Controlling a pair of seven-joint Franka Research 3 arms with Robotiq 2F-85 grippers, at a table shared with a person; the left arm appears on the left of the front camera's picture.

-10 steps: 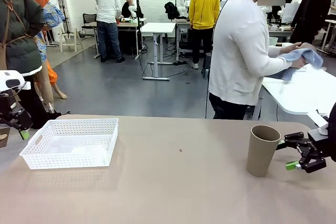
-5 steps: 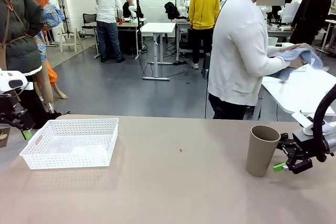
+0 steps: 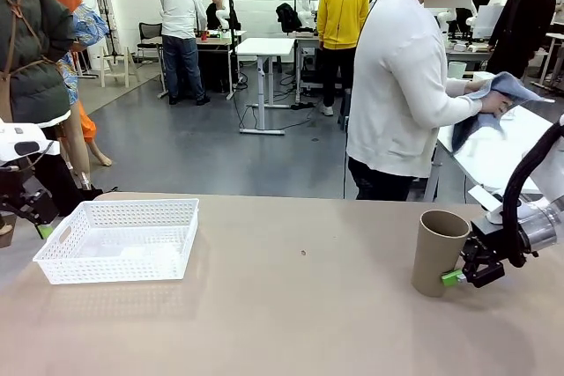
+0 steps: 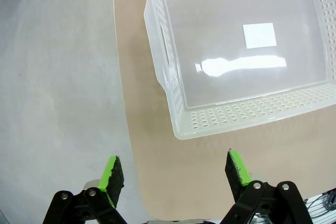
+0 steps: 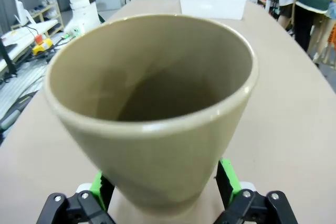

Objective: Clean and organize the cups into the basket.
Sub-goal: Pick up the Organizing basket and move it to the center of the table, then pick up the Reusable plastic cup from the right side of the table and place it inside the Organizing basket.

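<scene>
Cup (image 3: 439, 253): one tan-brown tumbler standing mouth-up on the right part of the table (image 3: 291, 323), well apart from the white lattice basket (image 3: 115, 268) at the table's left, which holds no cup.

The right gripper (image 3: 458, 272) is level with the cup's lower part, its jaws spread wide. In the right wrist view the green pads (image 5: 227, 179) flank the cup's base, one on each side. Whether they touch its wall cannot be told, and the cup is not lifted.

The left gripper (image 4: 176, 169) hangs at the table's left edge just beside the basket, jaws likewise wide apart and holding nothing.

Compared with one second earlier, the right gripper has moved in from a position beside the cup and clear of it, so that its fingers now straddle the cup. Cup, basket and left gripper keep their places. Beyond the table a person (image 3: 401, 85) is still handling a blue cloth (image 3: 493, 99).
</scene>
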